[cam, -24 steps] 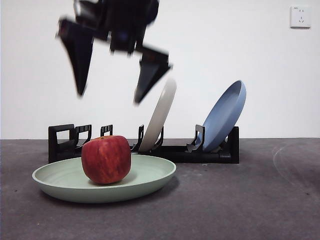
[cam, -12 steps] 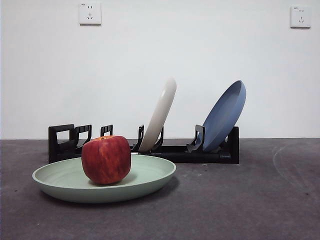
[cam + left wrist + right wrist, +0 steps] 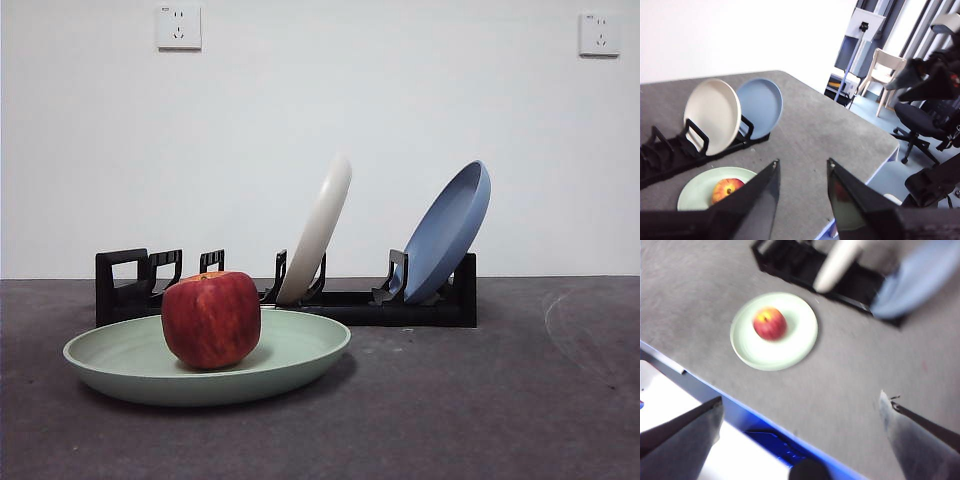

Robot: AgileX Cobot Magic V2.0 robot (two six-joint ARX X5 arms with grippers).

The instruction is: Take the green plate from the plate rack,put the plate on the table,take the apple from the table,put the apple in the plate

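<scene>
The red apple rests inside the pale green plate, which lies flat on the grey table in front of the black plate rack. Both wrist views see them from high up: apple on green plate, and apple on green plate. My left gripper is open, far above the table with nothing between its jaws. My right gripper is open wide, raised over the table's near edge. Neither arm appears in the front view.
A cream-white plate and a blue plate lean in the rack. The table's edge runs below my right gripper. Chairs and a stand sit beyond the table's far corner.
An open gripper that hung above the apple a second ago has lifted out of the front view. Apple and green plate have stayed still.
</scene>
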